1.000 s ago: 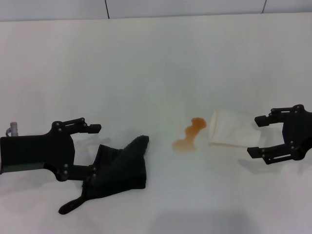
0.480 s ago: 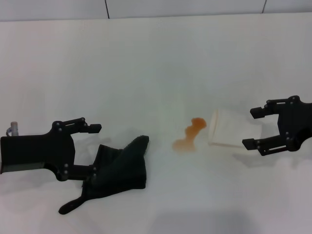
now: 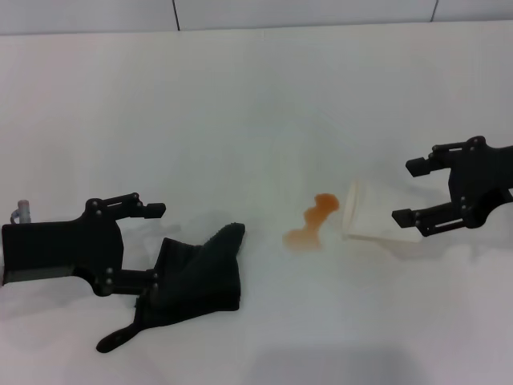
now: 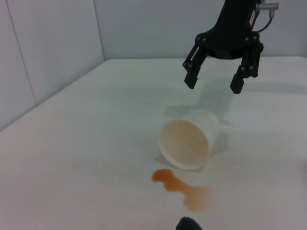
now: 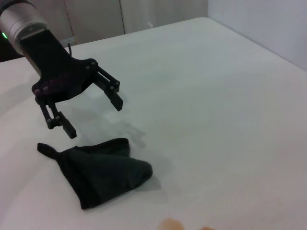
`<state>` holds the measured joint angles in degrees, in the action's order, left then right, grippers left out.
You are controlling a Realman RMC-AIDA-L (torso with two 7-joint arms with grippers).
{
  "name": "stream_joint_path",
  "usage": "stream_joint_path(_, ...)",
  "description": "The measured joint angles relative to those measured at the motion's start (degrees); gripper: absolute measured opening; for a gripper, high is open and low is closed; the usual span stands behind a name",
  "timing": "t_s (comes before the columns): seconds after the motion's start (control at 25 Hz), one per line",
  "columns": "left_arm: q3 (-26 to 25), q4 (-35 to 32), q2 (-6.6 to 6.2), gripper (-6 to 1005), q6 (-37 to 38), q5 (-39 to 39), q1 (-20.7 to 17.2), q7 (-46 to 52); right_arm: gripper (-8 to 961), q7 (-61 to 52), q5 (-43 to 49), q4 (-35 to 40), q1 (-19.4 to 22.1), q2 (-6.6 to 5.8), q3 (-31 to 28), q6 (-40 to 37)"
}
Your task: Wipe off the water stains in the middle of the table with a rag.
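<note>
We see the stain (image 3: 311,223) mid-table (image 3: 240,104), touching the mouth of a tipped cup (image 3: 373,215). The right gripper (image 3: 410,193) hangs with fingers spread just beside the cup's base. The left gripper (image 3: 152,245), also spread, sits at the edge of the rag (image 3: 196,277), well left of the stain.

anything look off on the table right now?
Yes: a paper cup lies tipped on its side, mouth toward an orange-brown puddle mid-table. The rag lies crumpled by the left gripper, not yet on the spill.
</note>
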<state>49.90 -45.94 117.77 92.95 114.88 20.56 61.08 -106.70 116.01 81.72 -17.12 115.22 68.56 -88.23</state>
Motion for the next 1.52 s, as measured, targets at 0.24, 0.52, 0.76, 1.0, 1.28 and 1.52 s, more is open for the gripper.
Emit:
stream_joint_path(0.24,-0.1,0.1,0.00,867,-0.4,0.0,0.1,-0.1,811,-6.1,6.5,2.9,-1.6,0.00,2.9,1.3)
stream_joint_path(0.52,-0.2,0.1,0.00,865,-0.5,0.0,0.3,-0.1,811,-10.9,11.9,5.3,-2.9,0.00,6.0,2.1)
stream_joint_path(0.76,-0.1,0.1,0.02,864,-1.1,0.0,0.4,-0.1,811,-14.5,15.4,6.1,-4.2,0.00,9.7,3.2)
stream_joint_path(1.0,0.1,0.1,0.10,863,-1.2,0.0,0.4,-0.1,812,-18.0,17.9,6.3,-6.1,0.00,11.7,3.0)
stream_joint_path(1.28,0.0,0.2,0.19,862,-1.2,0.0,0.3,-0.1,812,-21.6,20.0,6.8,-7.5,0.00,13.4,1.5)
stream_joint_path(1.52,-0.2,0.2,0.18,861,-1.2,0.0,0.3,-0.2,812,-24.2,22.1,7.0,-8.6,0.07,14.7,1.2)
